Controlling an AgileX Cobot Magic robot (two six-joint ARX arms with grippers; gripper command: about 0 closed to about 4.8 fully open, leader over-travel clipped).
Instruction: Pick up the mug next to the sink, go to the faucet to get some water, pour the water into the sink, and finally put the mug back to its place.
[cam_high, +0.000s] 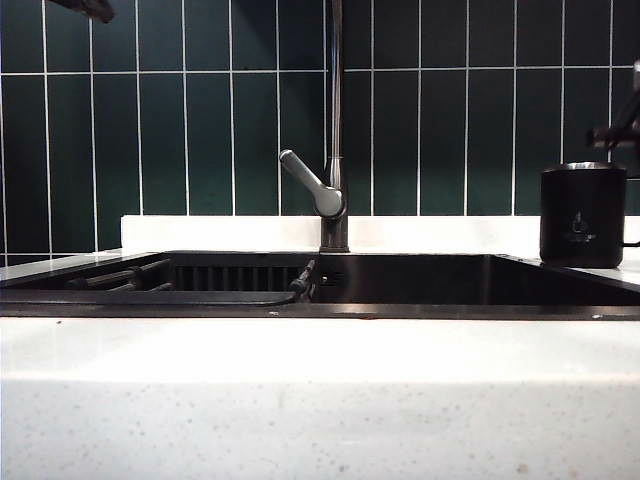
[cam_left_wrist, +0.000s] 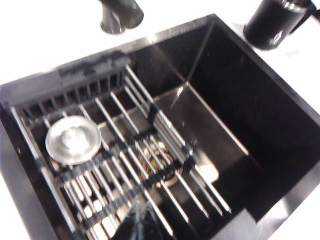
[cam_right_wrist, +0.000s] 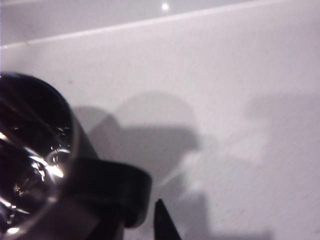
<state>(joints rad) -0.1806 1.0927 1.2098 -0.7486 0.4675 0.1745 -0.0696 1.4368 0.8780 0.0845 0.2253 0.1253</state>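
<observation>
Nearest the exterior camera we find the front edge of the white speckled countertop (cam_high: 320, 400), and directly behind it the sink (cam_high: 480, 285), a wide black basin which we take as our reference landmark. Inside the sink, toward its left end, we see a dark slatted rack (cam_left_wrist: 125, 170); in the left wrist view a round metal strainer disc (cam_left_wrist: 73, 139) rests on this rack, and a drain opening shows beneath the bars near the basin's middle. Behind the sink, at about the centre of its rear edge, the faucet (cam_high: 336, 130) stands upright, its grey lever handle (cam_high: 308, 182) slanting up and away to the left. Behind the faucet we note a wall of dark green tiles (cam_high: 200, 110). The mug (cam_high: 583, 214) stands upright on the countertop just beyond the sink's right end, its steel rim upward and its white logo facing the exterior camera. The right gripper (cam_high: 617, 125) sits above and just right of the mug; in the right wrist view we see the mug's shiny interior and its handle close under the camera, with one dark fingertip (cam_right_wrist: 165, 222) just beside the handle, and these jaws stand partly shut, but we cannot tell whether they touch the mug. The left gripper (cam_left_wrist: 136, 225) hangs over the sink above the rack, its jaws fully closed and holding nothing.
</observation>
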